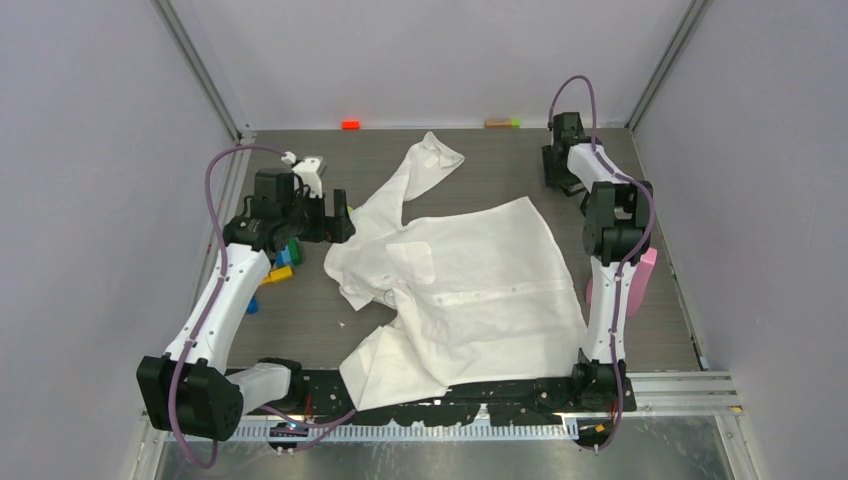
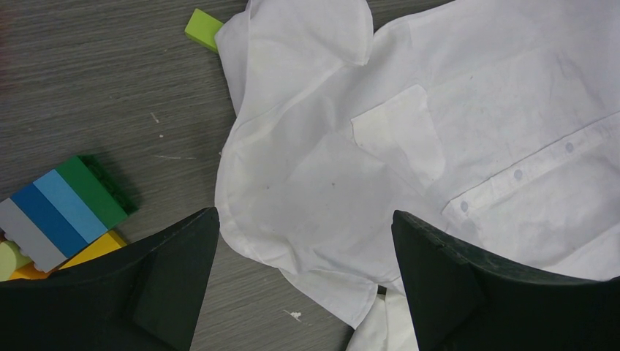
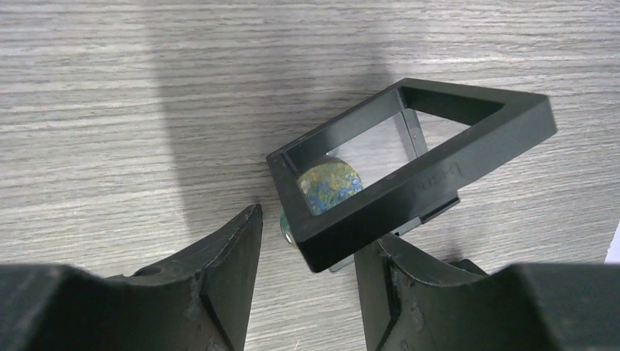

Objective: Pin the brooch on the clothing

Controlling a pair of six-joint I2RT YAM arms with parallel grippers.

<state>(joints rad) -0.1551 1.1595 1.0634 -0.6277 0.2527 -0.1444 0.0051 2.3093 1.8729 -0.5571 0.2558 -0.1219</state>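
The clothing, a white long-sleeved shirt [image 1: 470, 280], lies crumpled face up on the table, its chest pocket [image 2: 398, 131] and button placket showing. My left gripper [image 1: 335, 215] hovers open over the shirt's [image 2: 329, 168] left edge with nothing between its fingers [image 2: 303, 219]. At the back right, my right gripper [image 1: 562, 170] points down at the table. In its wrist view a round blue-green brooch [image 3: 329, 186] sits inside a tilted black frame box [image 3: 439, 168]. The box's lower corner lies between the parted jaws of the right gripper [image 3: 314, 227], close to the right finger, with a gap on the left.
Coloured toy blocks [image 2: 66, 208] lie left of the shirt, and a lime block [image 2: 203, 28] sits by its sleeve. A pink object [image 1: 640, 285] stands beside the right arm. Small red [image 1: 350, 124] and orange-green [image 1: 503, 122] pieces lie at the back wall.
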